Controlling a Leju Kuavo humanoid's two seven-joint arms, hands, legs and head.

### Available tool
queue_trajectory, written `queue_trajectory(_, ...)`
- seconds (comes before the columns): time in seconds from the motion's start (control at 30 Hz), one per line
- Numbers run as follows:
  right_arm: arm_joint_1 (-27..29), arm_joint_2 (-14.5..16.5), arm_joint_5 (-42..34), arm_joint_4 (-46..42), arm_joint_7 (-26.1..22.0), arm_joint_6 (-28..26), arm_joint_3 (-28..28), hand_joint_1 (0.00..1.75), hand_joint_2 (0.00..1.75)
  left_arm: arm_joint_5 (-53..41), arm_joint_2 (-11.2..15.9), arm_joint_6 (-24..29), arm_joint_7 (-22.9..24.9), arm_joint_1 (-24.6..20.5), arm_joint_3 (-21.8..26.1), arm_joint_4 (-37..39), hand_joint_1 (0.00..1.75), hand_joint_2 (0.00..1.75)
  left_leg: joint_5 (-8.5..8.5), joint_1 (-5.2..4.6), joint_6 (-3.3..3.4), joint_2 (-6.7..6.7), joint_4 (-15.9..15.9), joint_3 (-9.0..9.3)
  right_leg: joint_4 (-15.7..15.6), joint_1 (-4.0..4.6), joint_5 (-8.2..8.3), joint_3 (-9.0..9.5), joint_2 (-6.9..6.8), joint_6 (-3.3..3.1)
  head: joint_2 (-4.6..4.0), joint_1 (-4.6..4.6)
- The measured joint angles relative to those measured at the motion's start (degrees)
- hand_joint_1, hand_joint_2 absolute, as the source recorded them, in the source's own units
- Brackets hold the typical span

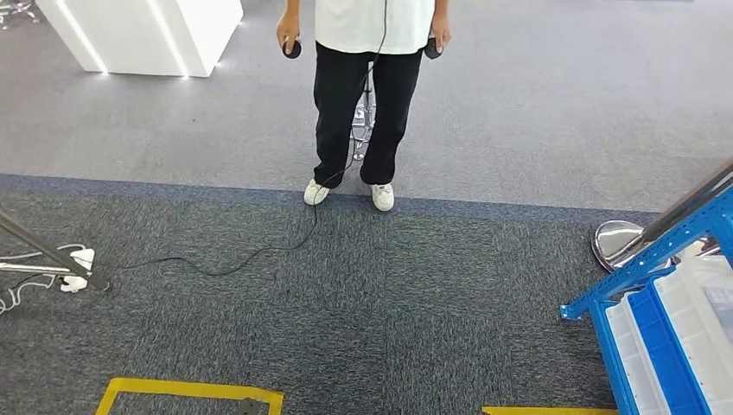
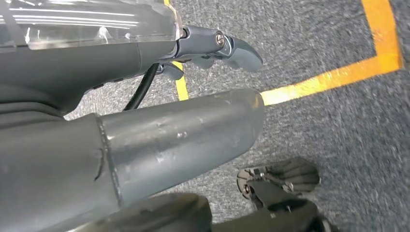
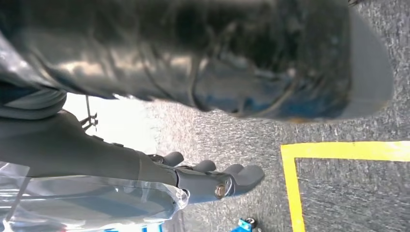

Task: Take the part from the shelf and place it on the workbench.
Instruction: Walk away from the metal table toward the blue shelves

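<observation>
Standing short of the blue shelf [image 1: 644,268] at four o'clock, the robot has barely begun: left hand [image 2: 212,46] and right hand [image 3: 212,179] hang loose-fingered and empty, the part undiscernible among white bins [image 1: 700,320].

Person [image 1: 363,95] stands ahead at centre on carpet [image 1: 432,285]. Shelf frame [image 1: 644,264] with bins [image 1: 683,341] at right. Cable [image 1: 242,259] runs left to power strip [image 1: 76,270].
</observation>
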Motion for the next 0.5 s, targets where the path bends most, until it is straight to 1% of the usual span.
queue_trajectory(0.03,0.03,0.02,-0.01,0.0,-0.03,0.01,-0.03,0.0,0.0,-0.01,-0.04,0.0,-0.01,-0.09,0.0,0.0,0.0,0.0,-0.44,0.1,-0.3,-0.6,0.34,0.06,-0.26,-0.14,0.11,0.16,0.64,-0.29,0.0,0.0)
queue_trajectory(0.07,0.01,0.04,-0.02,0.01,-0.06,0.05,-0.07,0.0,0.0,-0.04,-0.09,0.0,-0.02,-0.14,0.0,0.0,0.0,0.0,-1.38,0.21,-0.55,-1.82,1.53,-0.32,-0.52,-0.31,0.25,0.33,1.27,-0.66,0.0,-0.04)
queue_trajectory(0.1,-0.07,0.07,-0.03,0.01,-0.09,0.11,-0.11,0.0,0.0,-0.07,-0.09,0.0,-0.02,-0.13,0.01,0.01,0.0,0.0,-2.87,0.33,-0.77,-3.4,3.92,-1.35,-0.73,-0.48,0.39,0.47,1.92,-1.0,0.0,-0.08)
queue_trajectory(0.13,-0.13,0.08,-0.05,0.02,-0.12,0.18,-0.18,0.0,0.0,-0.09,-0.1,0.0,-0.02,-0.06,0.01,0.01,0.0,0.0,-4.63,0.45,-0.9,-5.09,7.27,-2.88,-0.77,-0.44,0.42,0.47,2.57,-1.23,0.0,-0.11)
queue_trajectory(0.17,-0.18,0.08,-0.07,0.02,-0.15,0.25,-0.27,0.0,0.0,-0.1,-0.1,0.0,-0.02,0.07,0.02,0.02,0.0,0.0,-6.27,0.48,-0.95,-5.92,10.98,-4.75,-0.72,-0.4,0.43,0.43,3.3,-1.45,0.0,-0.14)
queue_trajectory(0.2,-0.19,0.08,-0.13,0.02,-0.16,0.31,-0.38,0.0,0.0,-0.1,-0.11,-0.01,-0.02,0.23,0.02,0.03,0.0,0.0,-7.17,0.49,-1.0,-6.31,14.03,-6.4,-0.63,-0.36,0.41,0.4,4.16,-1.54,0.0,-0.13)
queue_trajectory(0.23,-0.17,0.08,-0.19,0.02,-0.17,0.36,-0.48,0.0,0.0,-0.1,-0.12,-0.01,-0.02,0.37,0.01,0.03,0.0,0.0,-7.0,0.5,-1.0,-6.49,15.43,-7.34,-0.5,-0.33,0.37,0.39,5.07,-1.59,0.0,-0.14)
queue_trajectory(0.27,-0.14,0.08,-0.27,0.02,-0.17,0.39,-0.57,0.0,0.0,-0.1,-0.12,-0.01,-0.03,0.44,0.01,0.04,0.0,0.0,-5.7,0.5,-0.93,-6.64,14.76,-7.35,-0.33,-0.33,0.31,0.39,6.01,-1.57,0.0,-0.14)
queue_trajectory(0.3,-0.12,0.08,-0.35,0.02,-0.15,0.4,-0.67,0.0,0.0,-0.12,-0.12,-0.01,-0.04,0.46,0.01,0.04,0.0,0.0,-3.52,0.51,-0.79,-6.99,12.08,-6.43,-0.12,-0.34,0.22,0.4,6.94,-1.51,0.0,-0.14)
queue_trajectory(0.33,-0.11,0.09,-0.39,0.02,-0.1,0.4,-0.78,0.0,0.0,-0.14,-0.12,-0.01,-0.06,0.45,0.01,0.04,0.0,0.0,-1.32,0.53,-0.57,-8.06,8.34,-5.03,0.09,-0.4,0.12,0.37,7.75,-1.39,0.0,-0.14)
queue_trajectory(0.37,-0.13,0.13,-0.4,0.02,-0.05,0.39,-0.87,0.0,0.0,-0.17,-0.11,-0.01,-0.07,0.44,0.02,0.05,0.0,0.0,0.28,0.59,-0.39,-9.64,4.9,-3.73,0.38,-0.38,0.0,0.23,8.48,-1.19,0.0,-0.13)
queue_trajectory(0.4,-0.14,0.17,-0.4,0.02,0.02,0.38,-0.95,0.0,0.0,-0.2,-0.1,-0.01,-0.07,0.43,0.03,0.07,0.0,0.0,1.19,0.63,-0.27,-10.9,2.54,-2.86,0.59,-0.45,-0.03,0.01,9.16,-0.91,0.0,-0.13)
queue_trajectory(0.43,-0.1,0.21,-0.4,0.02,0.08,0.36,-0.99,0.0,0.0,-0.22,-0.1,-0.01,-0.07,0.38,0.04,0.07,0.0,0.0,1.37,0.58,-0.18,-11.81,1.46,-2.47,0.69,-0.57,0.0,-0.25,9.77,-0.57,0.0,-0.13)
queue_trajectory(0.47,-0.01,0.24,-0.4,0.02,0.13,0.33,-1.04,0.0,0.0,-0.23,-0.09,-0.01,-0.05,0.32,0.05,0.08,0.0,0.0,1.36,0.51,-0.1,-11.81,1.24,-2.37,0.66,-0.68,0.12,-0.5,10.41,-0.16,0.0,-0.13)
queue_trajectory(0.5,0.11,0.22,-0.4,0.03,0.15,0.3,-1.1,0.0,0.0,-0.24,-0.13,-0.01,-0.04,0.25,0.05,0.08,0.0,0.0,1.57,0.53,0.12,-11.1,1.01,-2.26,0.53,-0.78,0.27,-0.64,11.01,0.24,0.0,-0.12)
